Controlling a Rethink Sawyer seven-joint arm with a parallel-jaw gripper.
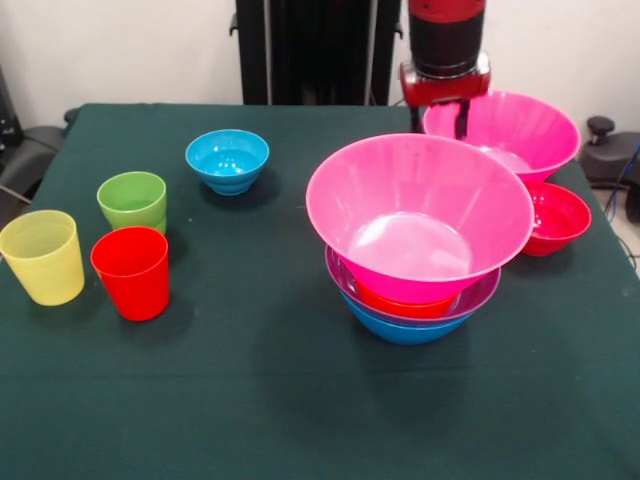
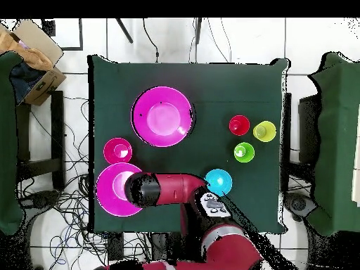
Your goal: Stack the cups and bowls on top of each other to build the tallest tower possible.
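Tower (image 1: 418, 240): pink bowl uppermost, its orange, purple and blue layers seen only from the front; fingers (image 1: 440, 122) parted over second pink bowl (image 1: 520, 135).

The pink bowl (image 1: 420, 215) topping the tower (image 1: 415, 300) is gleaming like glossy, smooth plastic, light glinting off its floor. The yellow cup (image 1: 42, 256) is looking translucent, the red cup (image 1: 131, 272) opaque plastic. A matt green cloth (image 1: 250, 400) is covering the table.
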